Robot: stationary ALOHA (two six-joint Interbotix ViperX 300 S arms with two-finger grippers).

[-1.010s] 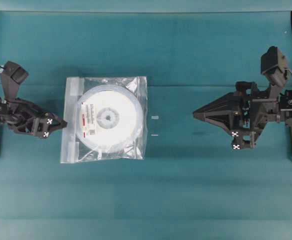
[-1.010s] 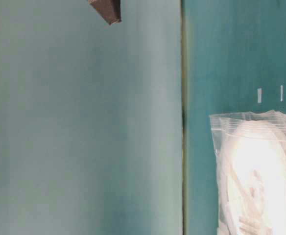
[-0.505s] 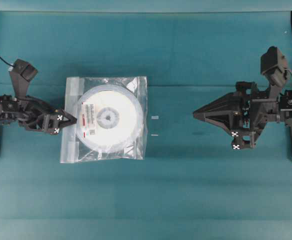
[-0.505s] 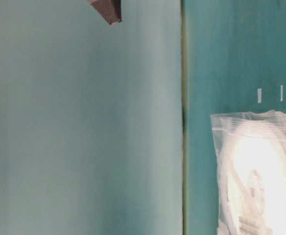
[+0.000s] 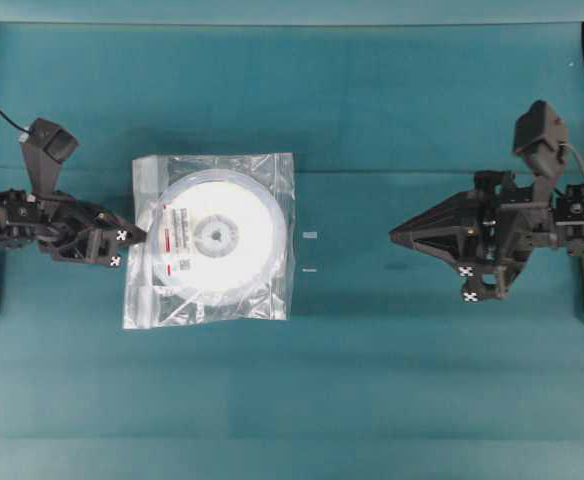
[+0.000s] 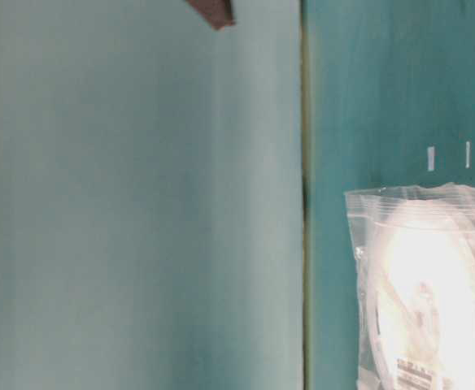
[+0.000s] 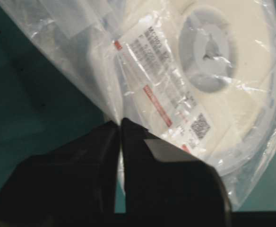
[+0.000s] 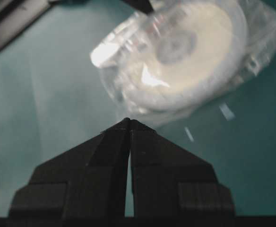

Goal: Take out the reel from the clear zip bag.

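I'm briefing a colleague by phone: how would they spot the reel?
On the teal table, look left of centre for the clear zip bag, pinched at its left edge by the left pincer. The reel lies flat inside it: a white disc with a red-marked barcode label, the only round thing there.

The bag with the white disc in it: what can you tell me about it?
The bag is clear, crinkly plastic, roughly square, lying flat on the teal table. A zip strip runs along its right edge in the overhead view. Inside lies the reel, round and white with a barcode label. The left claw is shut on the bag's left edge, puckering the plastic. The right claw is shut, well clear of it.
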